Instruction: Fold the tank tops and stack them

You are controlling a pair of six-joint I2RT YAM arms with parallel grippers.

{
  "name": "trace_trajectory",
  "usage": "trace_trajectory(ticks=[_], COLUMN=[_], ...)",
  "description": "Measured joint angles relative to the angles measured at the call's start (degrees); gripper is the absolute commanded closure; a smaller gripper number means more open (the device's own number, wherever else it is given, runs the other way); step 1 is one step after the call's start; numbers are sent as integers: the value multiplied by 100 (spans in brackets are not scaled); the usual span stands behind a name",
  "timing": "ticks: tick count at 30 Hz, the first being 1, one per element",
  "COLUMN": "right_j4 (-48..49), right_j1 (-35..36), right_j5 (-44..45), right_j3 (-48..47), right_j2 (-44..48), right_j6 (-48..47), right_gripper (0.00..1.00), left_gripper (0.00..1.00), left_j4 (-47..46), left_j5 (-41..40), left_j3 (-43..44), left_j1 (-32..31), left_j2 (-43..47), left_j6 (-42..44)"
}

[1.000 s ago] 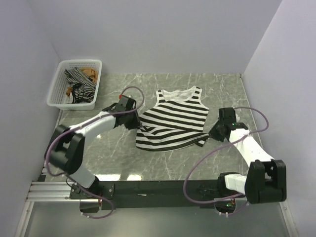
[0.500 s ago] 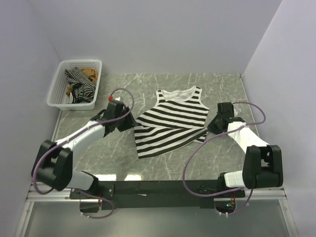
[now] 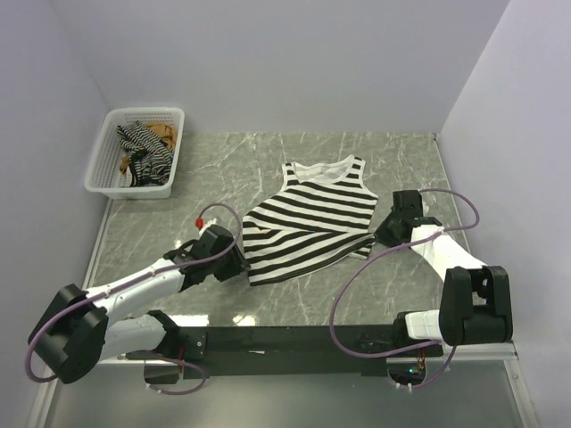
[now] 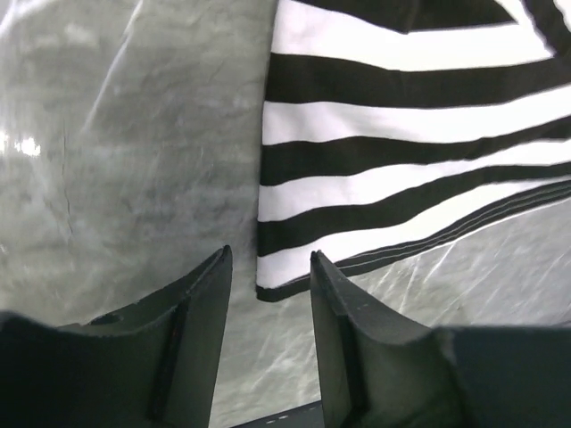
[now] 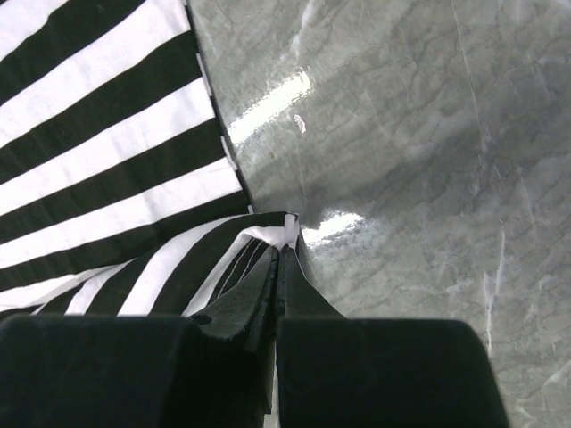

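The bold black-and-white striped tank top (image 3: pixel 308 223) lies on the marble table with its bottom part folded up at an angle. My left gripper (image 3: pixel 237 264) is open and empty just short of the top's near-left corner (image 4: pixel 277 285). My right gripper (image 3: pixel 378 234) is shut on the top's right hem corner (image 5: pixel 284 234), with the cloth pinched between the fingertips. The thin dark striped top (image 3: pixel 143 147) and the tan-brown top (image 3: pixel 162 133) lie bunched in the basket at the far left.
A white mesh basket (image 3: pixel 103 181) stands at the table's far left corner. Grey walls close in the back and both sides. A black rail (image 3: pixel 285 341) runs along the near edge with both arm bases.
My left gripper let go of the top's left side and drew back toward the near edge, now open by the near-left corner. The folded hem settled flat. The right gripper barely moved.
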State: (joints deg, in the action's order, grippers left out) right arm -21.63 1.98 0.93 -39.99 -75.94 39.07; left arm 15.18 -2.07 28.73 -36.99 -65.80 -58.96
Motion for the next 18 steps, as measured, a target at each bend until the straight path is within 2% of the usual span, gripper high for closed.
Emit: trace_trajectory(ticks=[5,9,18], right_j4=[2,2,9], right_j1=[0,0,0], right_j5=[-31,-57,-96], right_j3=[15,17,28], right_j2=[109,177,232], right_j6=[0,0,0], right_gripper=[100,100,100], left_gripper=[57,54,54], left_j4=[144,326,328], left_j5=[-446,-752,-1001], left_j3=[-85,-61,275], left_j1=[-304,-619,-1054], left_j2=[153,-55,-662], left_j6=[-730,-1075,-1274])
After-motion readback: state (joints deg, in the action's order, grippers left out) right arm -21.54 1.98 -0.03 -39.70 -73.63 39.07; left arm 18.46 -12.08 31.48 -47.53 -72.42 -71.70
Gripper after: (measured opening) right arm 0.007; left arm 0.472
